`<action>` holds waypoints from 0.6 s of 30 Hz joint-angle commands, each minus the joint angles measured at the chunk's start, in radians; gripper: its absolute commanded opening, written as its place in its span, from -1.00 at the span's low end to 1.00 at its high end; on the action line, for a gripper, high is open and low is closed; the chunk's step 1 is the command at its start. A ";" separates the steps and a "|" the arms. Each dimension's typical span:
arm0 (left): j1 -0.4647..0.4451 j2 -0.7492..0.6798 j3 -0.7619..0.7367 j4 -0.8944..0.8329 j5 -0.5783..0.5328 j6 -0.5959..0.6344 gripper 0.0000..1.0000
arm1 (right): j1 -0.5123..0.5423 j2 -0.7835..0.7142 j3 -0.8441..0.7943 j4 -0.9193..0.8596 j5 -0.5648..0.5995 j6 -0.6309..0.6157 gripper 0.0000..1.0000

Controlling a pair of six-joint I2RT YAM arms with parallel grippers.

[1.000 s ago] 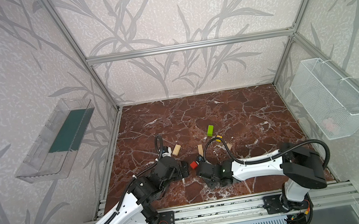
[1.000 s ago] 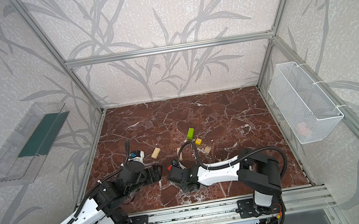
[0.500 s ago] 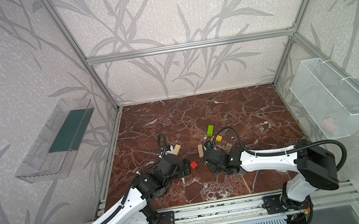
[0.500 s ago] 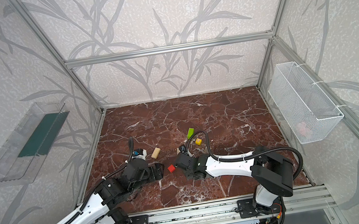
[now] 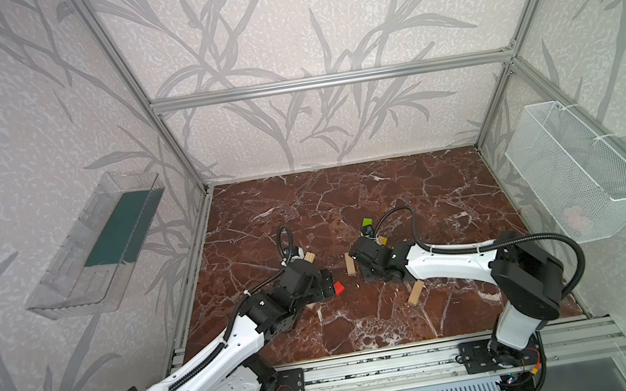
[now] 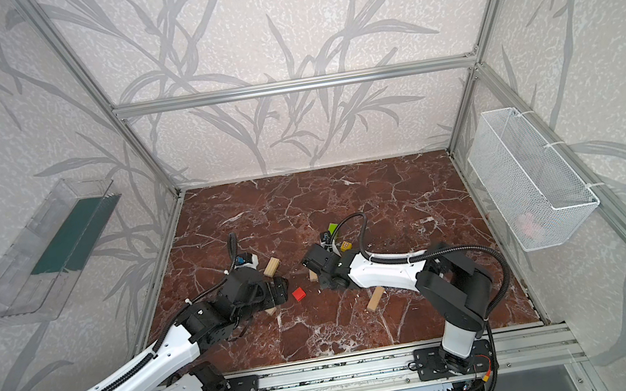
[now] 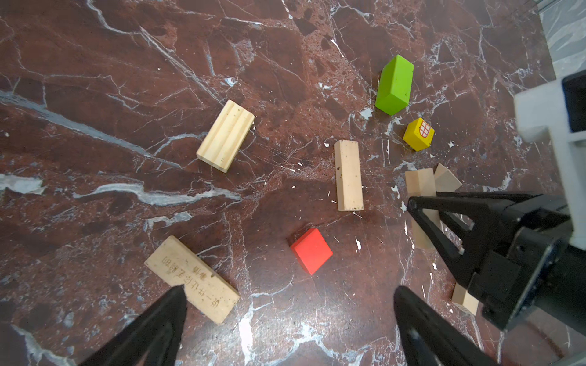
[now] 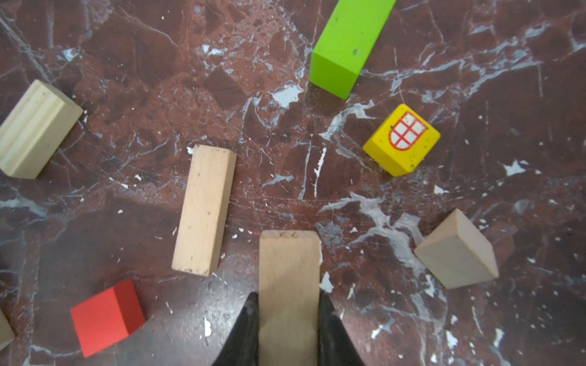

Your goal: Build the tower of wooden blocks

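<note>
Wood blocks (image 8: 204, 209) lie scattered flat on the marble floor (image 5: 345, 200); no tower stands yet. Nearest, the left gripper (image 7: 290, 289) hovers, fingers spread wide, over the red cube (image 7: 311, 250) beside an engraved plank (image 7: 192, 280). Further on, the right gripper (image 8: 288, 296) pinches a plain plank (image 8: 288, 263) that juts past its fingertips and could swivel when placed. Beyond, the yellow cube (image 8: 402, 139) and green bar (image 8: 345, 44) risk being knocked.
</note>
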 commanded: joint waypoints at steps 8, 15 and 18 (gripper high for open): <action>0.061 0.007 0.013 0.025 0.023 -0.011 0.99 | -0.020 0.113 0.103 -0.049 0.021 0.088 -0.76; 0.086 0.008 0.007 0.035 0.049 -0.013 0.99 | -0.048 0.162 0.128 -0.028 -0.008 0.086 -0.76; 0.089 0.008 0.005 0.039 0.053 -0.013 0.99 | -0.056 0.188 0.153 -0.044 -0.031 0.082 -0.76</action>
